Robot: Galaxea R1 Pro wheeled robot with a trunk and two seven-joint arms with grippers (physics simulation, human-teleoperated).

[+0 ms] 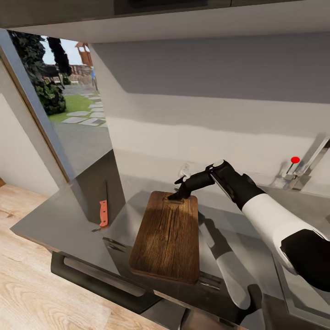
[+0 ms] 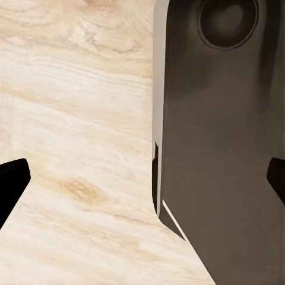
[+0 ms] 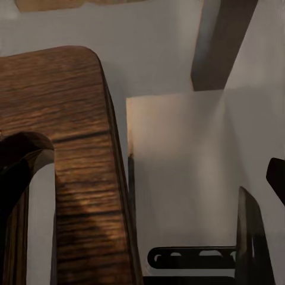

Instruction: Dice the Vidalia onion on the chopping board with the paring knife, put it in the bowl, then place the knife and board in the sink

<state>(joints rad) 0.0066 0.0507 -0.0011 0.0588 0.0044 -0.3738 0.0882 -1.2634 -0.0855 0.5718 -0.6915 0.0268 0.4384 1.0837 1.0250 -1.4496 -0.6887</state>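
Head view: my right gripper (image 1: 176, 194) is open around the brown wooden chopping board's (image 1: 167, 236) far end on the grey reflective countertop (image 1: 55, 220); left gripper's (image 2: 142, 178) fingers are spread, empty.

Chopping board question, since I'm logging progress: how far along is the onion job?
Late stage, apparently. Done: no onion or pieces lie on the chopping board, so dicing seems finished, though the bowl isn't visible to confirm. In hand: the right gripper is at the board's far handle end, likely to lift it. Left: the paring knife lies on the countertop; it and the board must go into the sink.
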